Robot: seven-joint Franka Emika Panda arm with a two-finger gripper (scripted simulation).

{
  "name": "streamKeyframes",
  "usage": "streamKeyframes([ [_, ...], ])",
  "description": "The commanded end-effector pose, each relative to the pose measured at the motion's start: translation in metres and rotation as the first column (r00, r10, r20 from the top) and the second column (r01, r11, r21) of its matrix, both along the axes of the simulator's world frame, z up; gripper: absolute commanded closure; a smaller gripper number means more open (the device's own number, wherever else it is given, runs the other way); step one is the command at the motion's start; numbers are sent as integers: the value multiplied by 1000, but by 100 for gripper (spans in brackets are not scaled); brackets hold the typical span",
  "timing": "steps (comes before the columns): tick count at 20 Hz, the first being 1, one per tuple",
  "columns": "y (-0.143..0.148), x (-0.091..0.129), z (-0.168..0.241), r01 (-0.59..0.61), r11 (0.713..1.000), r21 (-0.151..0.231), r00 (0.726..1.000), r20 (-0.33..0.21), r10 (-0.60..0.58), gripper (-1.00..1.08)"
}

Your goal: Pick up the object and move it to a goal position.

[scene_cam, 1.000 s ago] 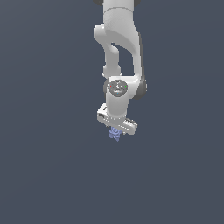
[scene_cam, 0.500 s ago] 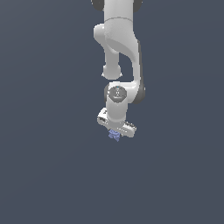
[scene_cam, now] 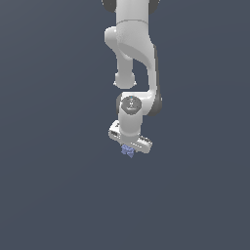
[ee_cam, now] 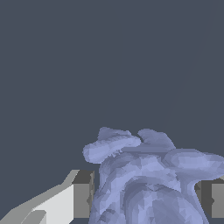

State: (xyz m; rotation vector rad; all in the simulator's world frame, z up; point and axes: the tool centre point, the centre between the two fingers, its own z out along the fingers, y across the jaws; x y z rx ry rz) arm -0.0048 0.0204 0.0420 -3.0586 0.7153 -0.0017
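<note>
Panda arm's white gripper (scene_cam: 129,148) hung pointing down w/ the periwinkle-blue faceted lump (scene_cam: 128,151) clamped between its fingers (ee_cam: 82,194), pads on opp. sides, apparently so it could be carried to the goal; no goal marker visible.

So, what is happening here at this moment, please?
A white robot arm is holding a small periwinkle-blue faceted lump in its gripper. In the wrist view the lump sits between the two fingers, which press on it from both sides. Around it there is only plain dark grey background, and no goal marker is visible.
</note>
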Motion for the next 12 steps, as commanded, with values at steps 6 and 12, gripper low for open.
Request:
streamKeyframes([
  [6, 8, -3, 12, 0, 1000, 0, 1000, 0, 0, 108],
  [12, 27, -10, 43, 0, 1000, 0, 1000, 0, 0, 108],
])
